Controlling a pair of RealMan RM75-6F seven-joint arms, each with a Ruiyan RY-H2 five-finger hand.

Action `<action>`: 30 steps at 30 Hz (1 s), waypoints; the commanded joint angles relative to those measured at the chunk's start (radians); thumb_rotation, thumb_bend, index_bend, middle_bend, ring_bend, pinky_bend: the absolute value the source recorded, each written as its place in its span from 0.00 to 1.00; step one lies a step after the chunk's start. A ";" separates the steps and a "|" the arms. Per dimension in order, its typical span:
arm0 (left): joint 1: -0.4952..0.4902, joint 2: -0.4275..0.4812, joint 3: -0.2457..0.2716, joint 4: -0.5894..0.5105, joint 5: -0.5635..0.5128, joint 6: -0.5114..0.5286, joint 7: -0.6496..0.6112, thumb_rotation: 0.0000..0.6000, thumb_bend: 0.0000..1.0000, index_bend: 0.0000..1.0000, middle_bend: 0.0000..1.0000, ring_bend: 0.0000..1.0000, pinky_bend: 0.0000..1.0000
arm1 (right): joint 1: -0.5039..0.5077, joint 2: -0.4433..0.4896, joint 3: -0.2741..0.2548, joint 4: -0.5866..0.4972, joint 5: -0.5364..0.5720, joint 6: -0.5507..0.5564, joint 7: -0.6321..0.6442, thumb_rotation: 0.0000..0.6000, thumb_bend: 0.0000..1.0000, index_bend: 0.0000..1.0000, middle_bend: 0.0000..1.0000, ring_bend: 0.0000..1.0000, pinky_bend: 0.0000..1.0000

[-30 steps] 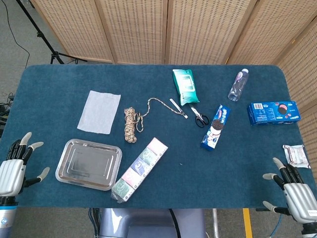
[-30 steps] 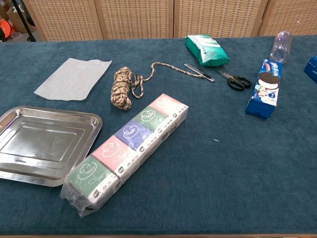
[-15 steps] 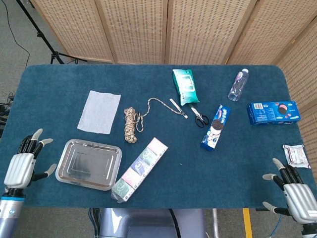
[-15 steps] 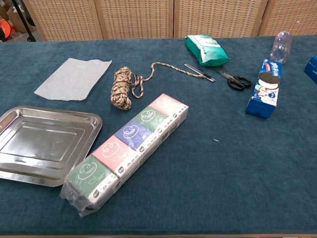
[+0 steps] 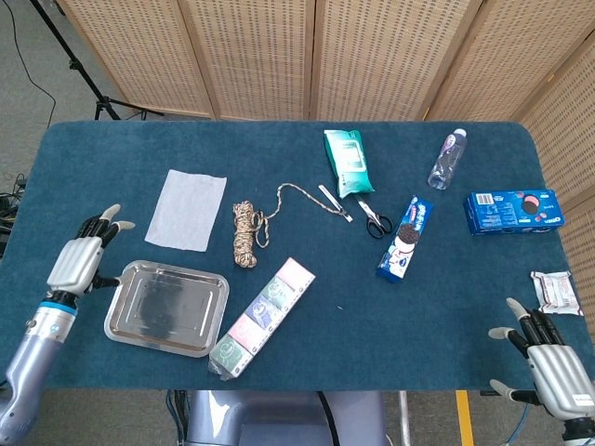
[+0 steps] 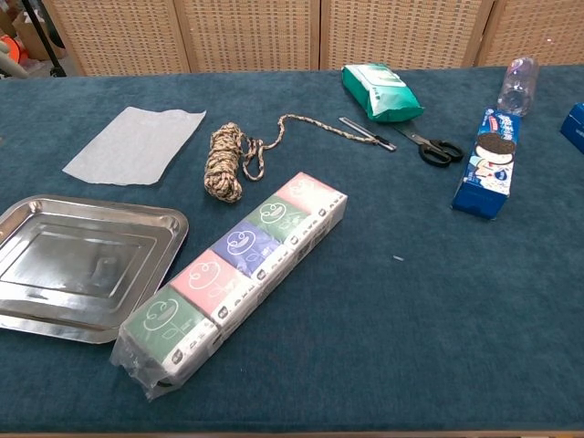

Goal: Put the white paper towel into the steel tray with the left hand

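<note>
Fingers (image 5: 104, 226) spread, empty; white paper towel (image 5: 187, 209) flat just beside them.

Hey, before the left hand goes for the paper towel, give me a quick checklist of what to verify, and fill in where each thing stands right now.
1. Left hand holds nothing, fingers apart: ok.
2. White paper towel lies flat on the table, nothing on it: ok.
3. Steel tray holds nothing inside: ok.
4. Rope lies beside the towel, apart from it: ok.
5. Left hand over the towel: not ok; it is beside the tray's left edge, short of the towel.
6. Right hand is out of the way at the table's near right corner: ok.
</note>
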 commanded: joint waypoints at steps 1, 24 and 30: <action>-0.049 -0.040 -0.024 0.015 -0.059 -0.034 0.056 1.00 0.25 0.23 0.00 0.00 0.02 | 0.000 0.000 -0.001 -0.001 -0.001 0.000 0.000 1.00 0.09 0.31 0.00 0.00 0.00; -0.278 -0.317 -0.042 0.136 -0.388 -0.035 0.441 1.00 0.25 0.28 0.00 0.00 0.02 | 0.005 0.013 -0.007 0.007 -0.012 0.000 0.043 1.00 0.09 0.31 0.00 0.00 0.00; -0.318 -0.369 -0.048 0.154 -0.480 -0.011 0.520 1.00 0.25 0.28 0.00 0.00 0.02 | 0.006 0.017 -0.008 0.009 -0.012 0.000 0.055 1.00 0.09 0.31 0.00 0.00 0.00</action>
